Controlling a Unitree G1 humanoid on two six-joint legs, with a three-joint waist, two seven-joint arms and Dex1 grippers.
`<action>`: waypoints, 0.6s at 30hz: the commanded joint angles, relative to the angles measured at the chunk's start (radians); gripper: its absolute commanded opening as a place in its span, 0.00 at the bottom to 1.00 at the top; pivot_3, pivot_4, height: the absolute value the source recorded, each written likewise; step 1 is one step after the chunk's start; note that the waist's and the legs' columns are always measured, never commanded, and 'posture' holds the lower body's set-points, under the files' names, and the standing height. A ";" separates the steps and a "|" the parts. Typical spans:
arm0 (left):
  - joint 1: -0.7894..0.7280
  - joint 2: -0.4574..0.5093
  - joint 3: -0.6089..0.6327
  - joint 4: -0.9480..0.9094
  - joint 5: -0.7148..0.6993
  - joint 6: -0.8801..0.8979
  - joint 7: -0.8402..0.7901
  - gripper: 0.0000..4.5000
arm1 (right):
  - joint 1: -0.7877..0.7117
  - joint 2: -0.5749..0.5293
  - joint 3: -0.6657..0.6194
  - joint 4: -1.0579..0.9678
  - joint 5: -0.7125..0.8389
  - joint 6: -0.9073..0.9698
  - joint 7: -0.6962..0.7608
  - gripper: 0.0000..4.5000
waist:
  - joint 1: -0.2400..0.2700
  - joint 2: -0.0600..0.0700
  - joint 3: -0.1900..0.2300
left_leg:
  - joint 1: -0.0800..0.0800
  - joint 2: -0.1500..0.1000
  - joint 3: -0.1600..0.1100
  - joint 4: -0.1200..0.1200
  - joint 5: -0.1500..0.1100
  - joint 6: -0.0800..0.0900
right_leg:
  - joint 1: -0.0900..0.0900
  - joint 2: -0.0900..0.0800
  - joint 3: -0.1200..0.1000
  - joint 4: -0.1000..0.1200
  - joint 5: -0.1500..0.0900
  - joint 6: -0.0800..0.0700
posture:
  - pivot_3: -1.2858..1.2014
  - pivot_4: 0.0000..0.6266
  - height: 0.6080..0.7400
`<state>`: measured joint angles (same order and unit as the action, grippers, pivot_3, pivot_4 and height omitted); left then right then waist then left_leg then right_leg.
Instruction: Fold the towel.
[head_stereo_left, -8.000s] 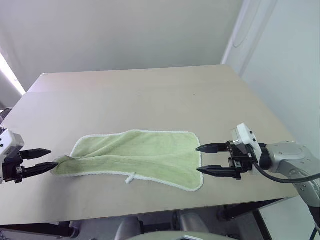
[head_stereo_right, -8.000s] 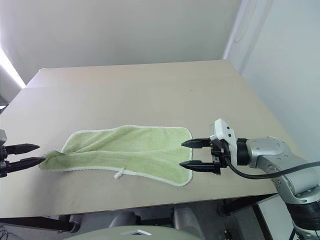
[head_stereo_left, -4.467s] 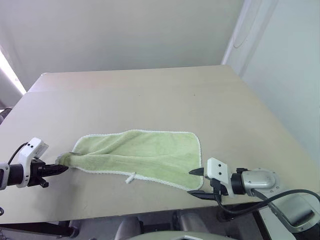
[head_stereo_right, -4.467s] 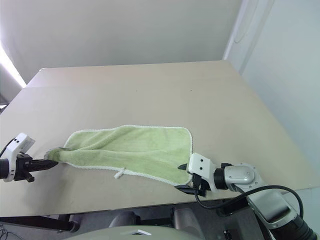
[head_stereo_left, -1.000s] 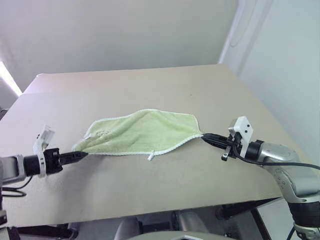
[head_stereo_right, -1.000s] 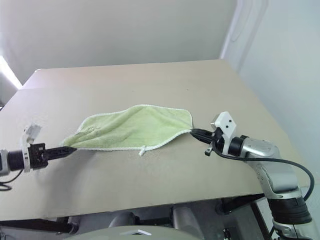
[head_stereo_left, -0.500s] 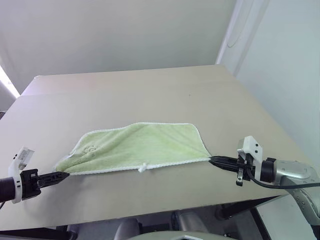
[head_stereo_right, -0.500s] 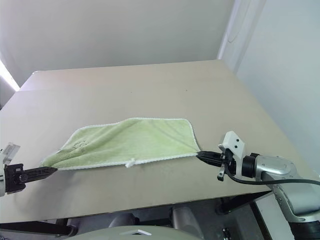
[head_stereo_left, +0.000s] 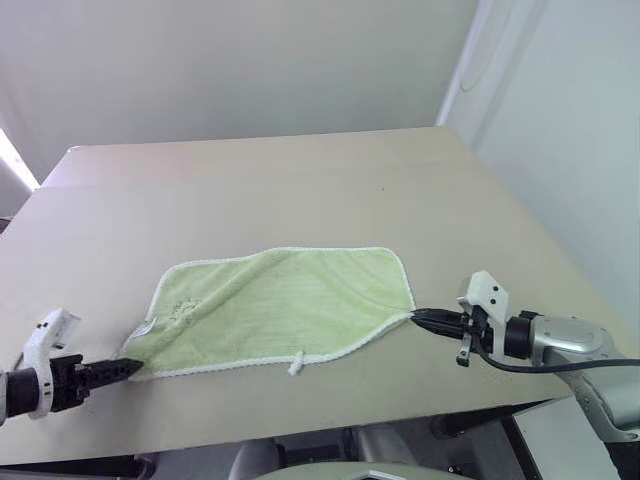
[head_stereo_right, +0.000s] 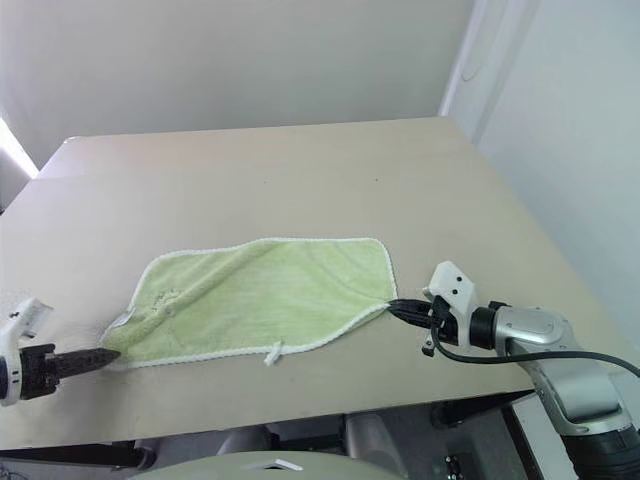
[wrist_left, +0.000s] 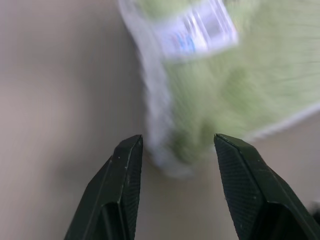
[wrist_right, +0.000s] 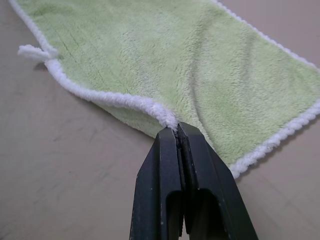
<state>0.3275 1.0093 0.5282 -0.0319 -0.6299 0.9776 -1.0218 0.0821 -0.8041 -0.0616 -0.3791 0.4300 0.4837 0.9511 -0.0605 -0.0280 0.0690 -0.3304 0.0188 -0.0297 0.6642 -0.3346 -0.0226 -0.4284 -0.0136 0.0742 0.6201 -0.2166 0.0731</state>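
Just one towel (head_stereo_left: 280, 305) lies spread on the tabletop (head_stereo_left: 300, 190), toward its near edge, with one white loop tag (head_stereo_left: 294, 367) on its near hem. Left tool (wrist_left: 175, 165) reaches in low at the towel's left corner, fingers apart, gripping nothing. Right tool (wrist_right: 177, 134) points left, clamped on the near right corner.

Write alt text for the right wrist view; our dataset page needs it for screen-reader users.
The right gripper, jaws shut, pinches the white-edged corner of a light green towel that lies spread on a beige table. A small white loop tag sticks out from the towel's edge.
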 joint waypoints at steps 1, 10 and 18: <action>0.074 0.085 -0.010 0.023 0.185 -0.349 -0.096 0.54 | -0.002 -0.012 -0.007 -0.023 -0.005 -0.021 0.011 0.00 | 0.002 -0.001 -0.001 | 0.000 0.000 0.000 0.000 0.000 0.000 | 0.000 0.000 0.000 0.000 0.000 0.000 | 0.52 0.00 0.79; -0.075 0.110 -0.036 0.112 0.212 -0.733 -0.287 0.54 | -0.053 0.011 0.022 -0.003 -0.021 -0.039 0.014 0.00 | 0.014 0.001 0.001 | 0.005 0.002 0.001 0.001 0.000 0.000 | 0.002 0.000 -0.002 -0.004 0.000 0.000 | 0.52 0.00 0.79; -0.047 0.099 -0.151 -0.014 0.229 -0.716 -0.369 0.54 | -0.070 0.021 0.037 -0.016 -0.018 -0.033 0.006 0.00 | 0.011 0.002 0.000 | -0.007 0.003 0.003 0.001 -0.001 0.001 | -0.003 0.002 0.000 -0.001 0.001 0.001 | 0.52 0.00 0.79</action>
<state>0.2675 1.0986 0.3799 -0.0258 -0.4175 0.2733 -1.3750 0.0243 -0.7866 -0.0134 -0.3712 0.4061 0.4640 0.9582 -0.0491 -0.0260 0.0690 -0.3374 0.0220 -0.0265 0.6650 -0.3352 -0.0219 -0.4311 -0.0110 0.0744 0.6202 -0.2161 0.0737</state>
